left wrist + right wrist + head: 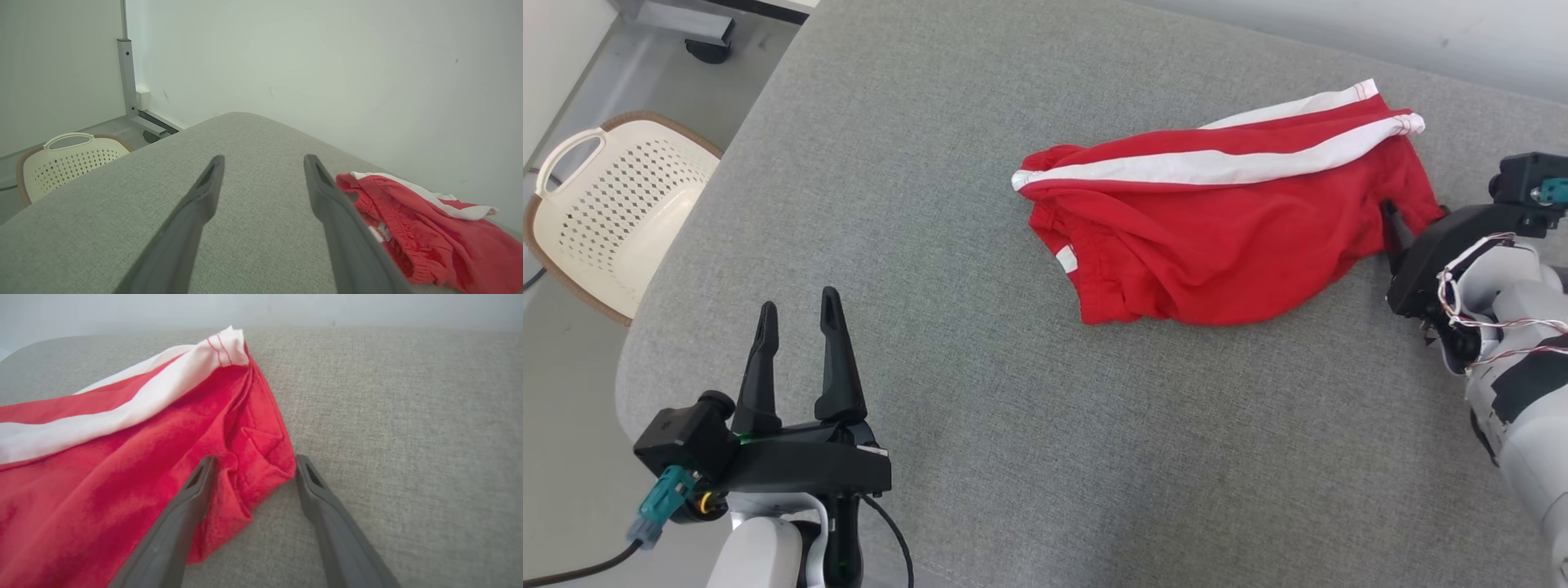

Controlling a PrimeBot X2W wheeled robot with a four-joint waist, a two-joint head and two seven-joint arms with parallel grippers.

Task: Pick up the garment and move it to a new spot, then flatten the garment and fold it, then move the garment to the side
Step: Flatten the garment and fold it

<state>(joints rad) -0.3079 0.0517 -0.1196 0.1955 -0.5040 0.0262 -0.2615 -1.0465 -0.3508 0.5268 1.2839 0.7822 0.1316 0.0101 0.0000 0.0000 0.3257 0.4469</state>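
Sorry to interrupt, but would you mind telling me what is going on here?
The robot is working on red shorts with white stripes, lying crumpled on the grey fabric surface. Its right pincer is open, with a corner of the shorts between its fingers, not yet clamped. The left pincer is open too, off to the side, apart from the shorts.

I'm looking at the left gripper (799,309) sitting low on the left side, its two dark fingers (837,359) pointing straight ahead and standing well apart. The right forearm (1531,425) is hanging in from the right side, pale, with loose wires (1474,265) at the wrist. The right gripper (255,461) is pointing off toward the left, fingers spread wide as well.
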